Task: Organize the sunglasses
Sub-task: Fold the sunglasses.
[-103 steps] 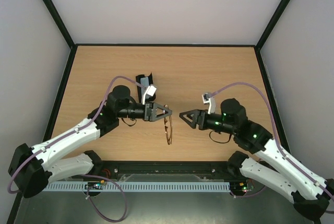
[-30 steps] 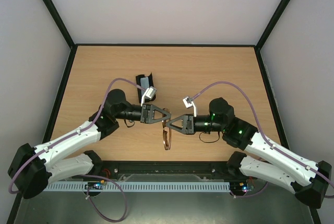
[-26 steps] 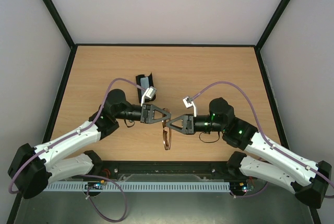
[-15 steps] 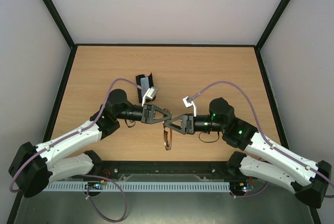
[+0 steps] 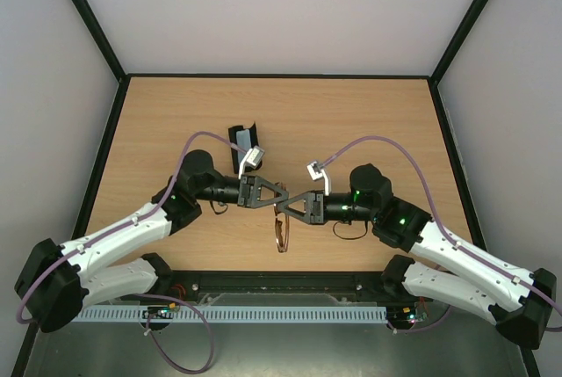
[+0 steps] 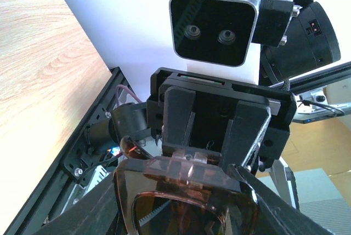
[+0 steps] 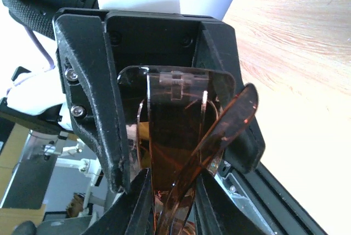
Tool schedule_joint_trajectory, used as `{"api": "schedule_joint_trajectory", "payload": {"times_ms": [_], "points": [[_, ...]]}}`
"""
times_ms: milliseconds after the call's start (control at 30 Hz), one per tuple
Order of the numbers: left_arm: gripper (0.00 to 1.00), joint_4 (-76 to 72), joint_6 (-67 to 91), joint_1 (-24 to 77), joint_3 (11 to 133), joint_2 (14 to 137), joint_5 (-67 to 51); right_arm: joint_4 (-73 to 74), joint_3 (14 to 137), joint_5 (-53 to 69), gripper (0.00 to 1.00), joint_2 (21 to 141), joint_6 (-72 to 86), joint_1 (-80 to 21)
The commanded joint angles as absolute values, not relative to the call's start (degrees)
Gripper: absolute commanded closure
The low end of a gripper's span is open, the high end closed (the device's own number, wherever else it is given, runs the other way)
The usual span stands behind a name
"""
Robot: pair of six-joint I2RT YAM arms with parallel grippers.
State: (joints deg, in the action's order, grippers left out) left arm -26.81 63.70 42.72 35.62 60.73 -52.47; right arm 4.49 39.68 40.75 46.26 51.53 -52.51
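Together, left hand and right hand pinch the sunglasses

My light wooden desk filling the middle of the frame, plain pale walls around it on three sides, black bars at the corners, white slotted strip along the bottom

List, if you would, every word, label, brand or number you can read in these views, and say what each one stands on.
None: no text is legible in any view.
The right arm's wrist camera shows a plain face with no readable mark.
The sunglasses show no brand or lettering.
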Motion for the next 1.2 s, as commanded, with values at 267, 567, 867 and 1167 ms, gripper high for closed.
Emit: {"api": "schedule_joint_trajectory", "payload": {"times_ms": [267,567,867,1167], "points": [[0.46,-28.4,63.8,42.1,36.1,62.1,-52.8,2.7,40.1,39.2,0.86,46.5,51.1,-52.8],[0.16,-25.3,62.5,38.2,39.0,61.8,-51.1,3.7,38.0,35.8,0.89,44.7,52.0,-52.8],[0.06,-7.7,52.3,22.9,48.0,69.1,-39.3,7.9,37.4,32.1,0.9,42.5,51.2,-52.8],[0.07,-11.6,48.3,11.8,63.4,99.7,-37.2,9.6,39.6,29.7,0.9,41.5,51.8,-52.8]]}}
